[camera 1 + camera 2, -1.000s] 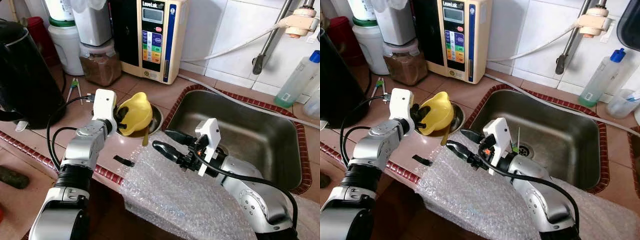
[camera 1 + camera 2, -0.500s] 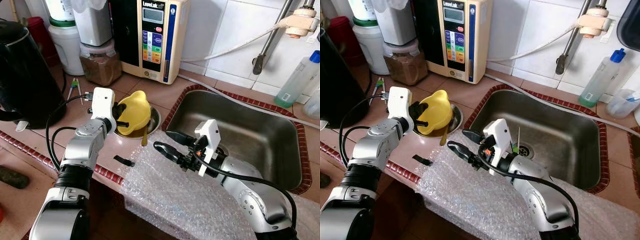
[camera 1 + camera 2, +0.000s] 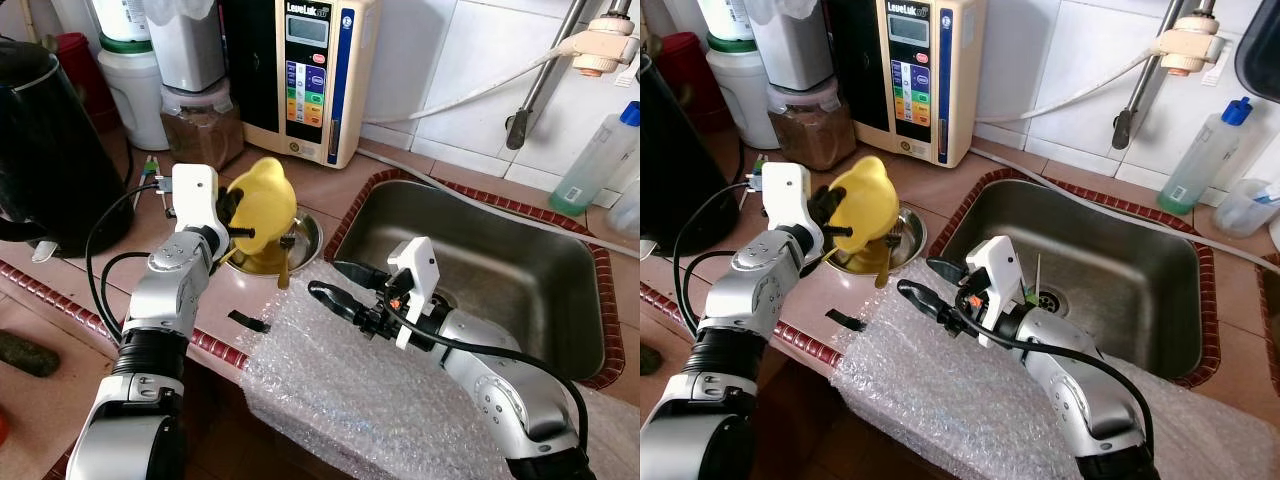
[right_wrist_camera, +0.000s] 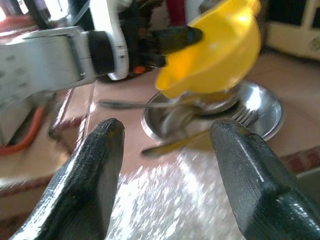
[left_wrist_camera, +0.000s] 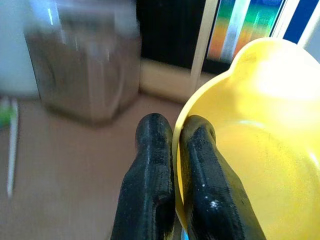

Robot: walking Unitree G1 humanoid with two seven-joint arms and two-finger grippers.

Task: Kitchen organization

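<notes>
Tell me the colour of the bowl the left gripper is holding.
Yellow: the bowl pinched in the left gripper, clearest in the left wrist view.

A home kitchen. A steel sink (image 3: 500, 262) is set in a terracotta-tiled counter (image 3: 300, 175) with white wall tiles (image 3: 455, 60) behind. A water ionizer stands at the back centre, and at the left stand a jar (image 3: 203, 125) of brown powder and a black kettle (image 3: 45, 150); a dish-soap bottle (image 3: 597, 160) stands at the far right, beside the tap pipe (image 3: 540, 75).

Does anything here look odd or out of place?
Yes: bubble wrap lies draped over the counter edge beside the sink, and the left pincer holds a yellow bowl tipped on edge above a steel dish.
</notes>
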